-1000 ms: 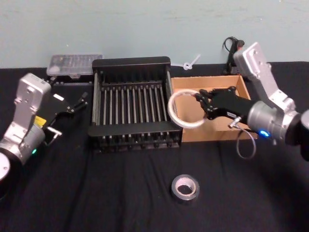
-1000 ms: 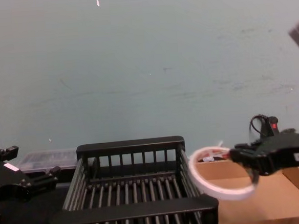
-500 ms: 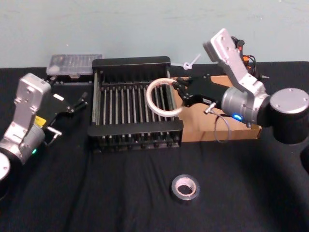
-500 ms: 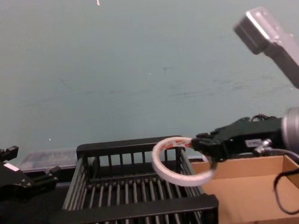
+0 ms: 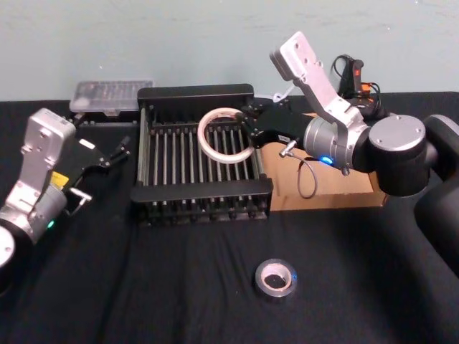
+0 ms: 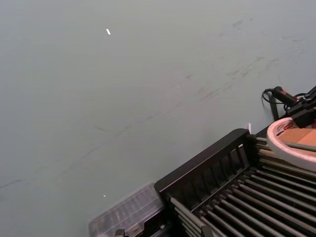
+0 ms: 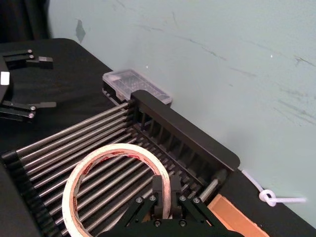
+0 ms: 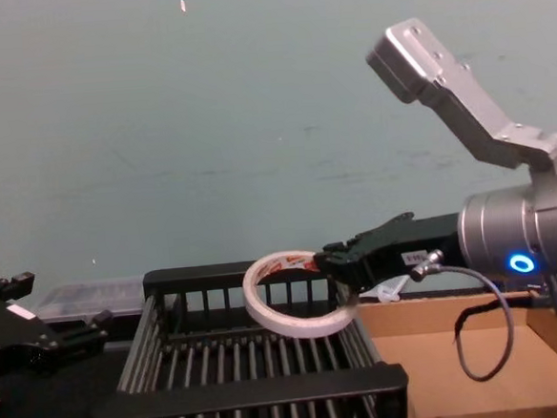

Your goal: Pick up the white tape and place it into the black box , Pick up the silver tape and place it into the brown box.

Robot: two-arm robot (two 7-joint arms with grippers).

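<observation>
My right gripper (image 5: 249, 130) is shut on the rim of the white tape (image 5: 224, 135), a thin whitish ring with red print inside (image 7: 115, 173), held tilted above the right rear part of the black box (image 5: 193, 192). The same ring hangs over the crate's bars in the chest view (image 8: 289, 296). The silver tape (image 5: 275, 278) lies flat on the black cloth near the front, in front of the boxes. The brown box (image 5: 337, 186) stands right of the crate, partly behind my right arm. My left gripper (image 5: 115, 153) rests open at the far left, left of the crate.
A clear plastic case (image 5: 110, 94) lies behind the crate's left rear corner. A white knotted cord (image 7: 270, 197) and a black cable (image 5: 350, 72) sit at the back near the wall. Black cloth stretches open across the front around the grey roll.
My right gripper has carried the white tape leftward from above the brown box to above the black box. The left arm and the silver tape have not moved.
</observation>
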